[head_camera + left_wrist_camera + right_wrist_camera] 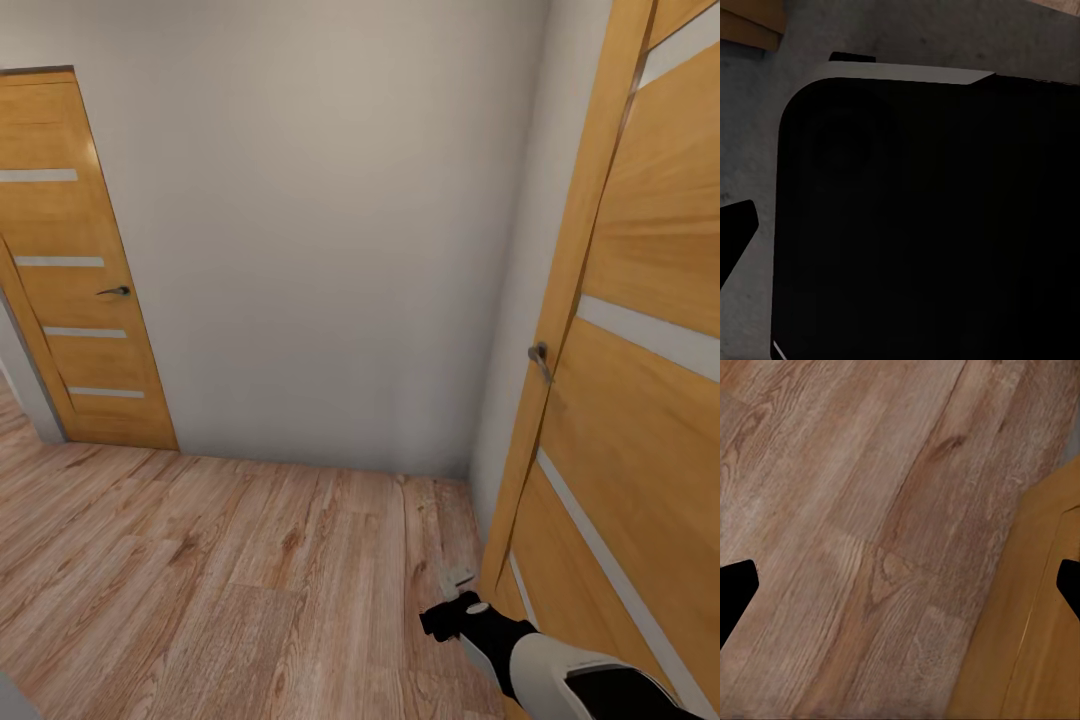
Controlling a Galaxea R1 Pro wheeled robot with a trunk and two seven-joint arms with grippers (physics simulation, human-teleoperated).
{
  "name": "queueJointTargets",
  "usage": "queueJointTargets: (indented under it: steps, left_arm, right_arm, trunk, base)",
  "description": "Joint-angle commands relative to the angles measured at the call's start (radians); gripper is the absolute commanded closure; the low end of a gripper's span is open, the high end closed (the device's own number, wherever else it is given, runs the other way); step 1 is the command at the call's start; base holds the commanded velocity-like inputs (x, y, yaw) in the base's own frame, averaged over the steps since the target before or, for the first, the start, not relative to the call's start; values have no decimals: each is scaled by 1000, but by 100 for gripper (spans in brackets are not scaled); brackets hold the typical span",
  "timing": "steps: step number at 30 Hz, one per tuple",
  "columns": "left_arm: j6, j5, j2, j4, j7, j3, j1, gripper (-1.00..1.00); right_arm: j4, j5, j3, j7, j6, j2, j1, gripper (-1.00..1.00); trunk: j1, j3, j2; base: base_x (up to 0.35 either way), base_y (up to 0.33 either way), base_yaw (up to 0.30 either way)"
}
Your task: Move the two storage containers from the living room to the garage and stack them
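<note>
No storage containers were to be seen; a wood-plank floor (220,580), a white wall (320,230) and two wooden doors, far left (80,290) and near right (640,380), were faced. The right gripper (900,585) was spread wide and empty above the planks just beside the right door, while the left gripper's state could not be told. Turning is judged best done slowly, so the right arm (560,665) is kept off that door.

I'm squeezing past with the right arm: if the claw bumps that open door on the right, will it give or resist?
The door looks likely to swing: it stands ajar, its edge and handle facing the room. As a full-height wooden panel it probably moves heavily and stays stiff. The right claw, empty and low beside its bottom corner, would probably slide along the smooth face.
</note>
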Motion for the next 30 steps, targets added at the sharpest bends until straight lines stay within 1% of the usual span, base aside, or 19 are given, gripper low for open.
queueJointTargets:
  steps: [1,5,8,11,15,19,21,23,24,26,30]
  left_arm:
    - [-2,7,0,0,0,3,0,-100]
    - [-2,7,0,0,0,3,0,-100]
    - [-2,8,0,0,0,3,0,-100]
    - [-2,7,0,0,0,3,0,-100]
    - [-2,8,0,0,0,3,0,-100]
    - [-2,7,0,0,0,3,0,-100]
    - [-2,8,0,0,0,3,0,-100]
    - [-2,7,0,0,0,3,0,-100]
    - [-2,8,0,0,0,3,0,-100]
    - [-2,8,0,0,0,3,0,-100]
    - [-2,8,0,0,0,3,0,-100]
  right_arm:
    - [2,1,8,2,24,2,-1,-100]
    - [2,0,8,19,80,7,0,-100]
    - [3,1,8,77,144,9,-2,-100]
    - [3,1,8,102,166,9,-4,-100]
    - [3,2,8,110,163,9,1,-100]
    - [2,8,8,113,140,7,86,-100]
    - [2,12,10,113,95,5,147,-100]
    - [2,12,11,113,67,3,176,-100]
    - [2,13,12,113,37,2,202,-100]
    - [2,13,13,113,1,-1,235,-100]
    - [3,9,14,112,-35,-8,273,-100]
  trunk:
    - [0,-1,-1]
    - [0,-1,-1]
    - [0,-1,-1]
    - [0,-1,-1]
    - [0,-1,-1]
    - [0,-1,-1]
    - [0,-1,-1]
    - [0,-1,-1]
    - [0,-1,-1]
    - [0,-1,-1]
    - [0,-1,-1]
  base:
    - [0,0,0]
    - [0,0,0]
    - [0,0,0]
    - [0,0,0]
    - [0,0,0]
    - [0,0,0]
    - [0,0,0]
    - [0,0,0]
    - [0,0,0]
    - [0,0,0]
    - [0,0,0]
